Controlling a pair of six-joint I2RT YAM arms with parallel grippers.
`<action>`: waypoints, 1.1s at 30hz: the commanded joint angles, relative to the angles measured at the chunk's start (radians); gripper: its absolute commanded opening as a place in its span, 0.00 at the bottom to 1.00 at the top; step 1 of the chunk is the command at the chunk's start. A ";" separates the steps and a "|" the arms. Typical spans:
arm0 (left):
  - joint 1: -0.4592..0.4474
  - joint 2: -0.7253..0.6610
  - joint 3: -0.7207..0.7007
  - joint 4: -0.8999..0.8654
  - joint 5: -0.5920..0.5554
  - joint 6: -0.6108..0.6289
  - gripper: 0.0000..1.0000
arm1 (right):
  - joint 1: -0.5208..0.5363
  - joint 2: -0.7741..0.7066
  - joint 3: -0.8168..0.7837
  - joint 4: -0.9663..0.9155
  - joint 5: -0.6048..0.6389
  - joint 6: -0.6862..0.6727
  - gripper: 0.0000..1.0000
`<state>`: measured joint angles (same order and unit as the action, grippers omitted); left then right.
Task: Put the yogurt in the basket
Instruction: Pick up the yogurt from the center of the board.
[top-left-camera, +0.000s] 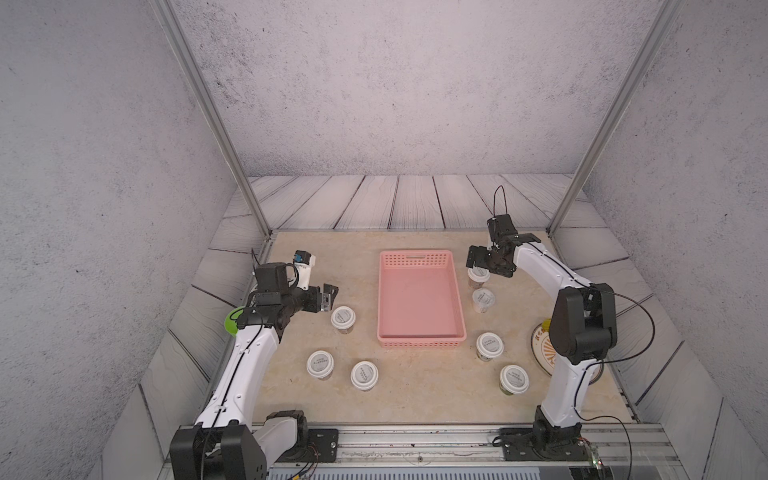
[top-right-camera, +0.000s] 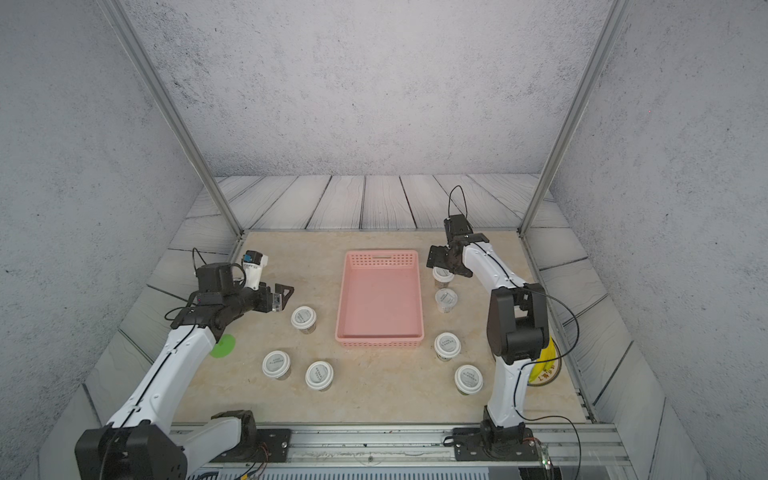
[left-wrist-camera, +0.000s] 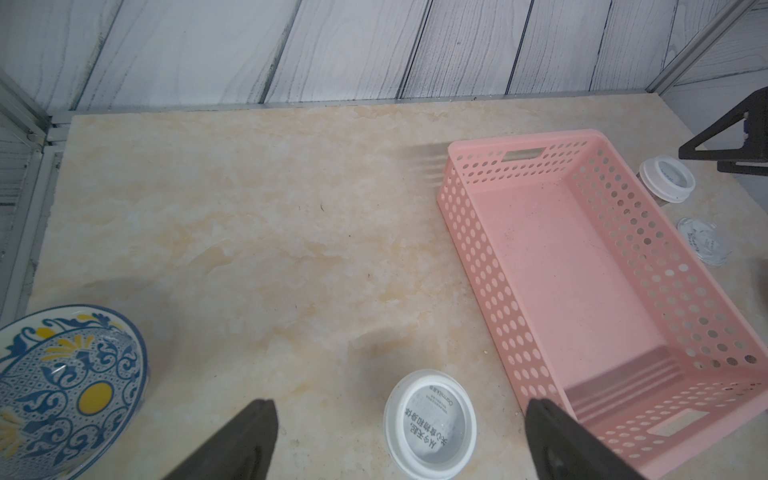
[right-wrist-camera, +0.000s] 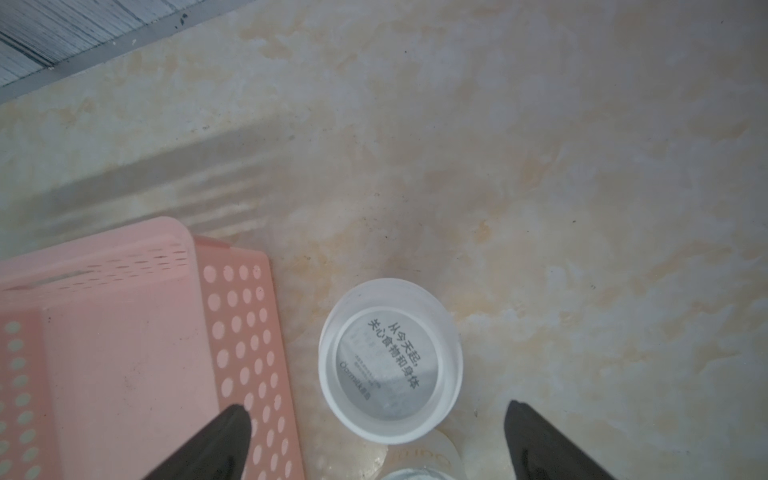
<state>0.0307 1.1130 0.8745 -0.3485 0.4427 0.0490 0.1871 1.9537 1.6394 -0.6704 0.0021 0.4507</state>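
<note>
Your right jaws stand wide and hold nothing — a yogurt (right-wrist-camera: 390, 361) sits just ahead, between them, beside the basket (right-wrist-camera: 232, 324). Left jaws wide too — another yogurt (left-wrist-camera: 430, 424) just ahead.

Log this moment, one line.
left gripper: open by cup | right gripper: open over far-right cup | basket: empty | held: nothing

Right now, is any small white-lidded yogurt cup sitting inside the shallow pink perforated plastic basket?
No, the pink basket is empty; the yogurt cups all stand outside it on the beige tabletop.
</note>
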 joint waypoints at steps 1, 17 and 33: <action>-0.005 -0.014 0.011 -0.007 0.009 0.009 0.99 | -0.009 0.016 0.025 -0.019 -0.016 0.023 1.00; -0.005 -0.007 0.012 -0.005 0.014 0.005 0.98 | -0.030 0.075 0.023 0.002 -0.069 0.033 1.00; -0.006 -0.005 0.002 0.003 0.015 0.007 0.99 | -0.044 0.108 0.031 0.013 -0.100 0.034 0.89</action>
<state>0.0303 1.1133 0.8745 -0.3489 0.4423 0.0486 0.1501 2.0598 1.6485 -0.6540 -0.0811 0.4820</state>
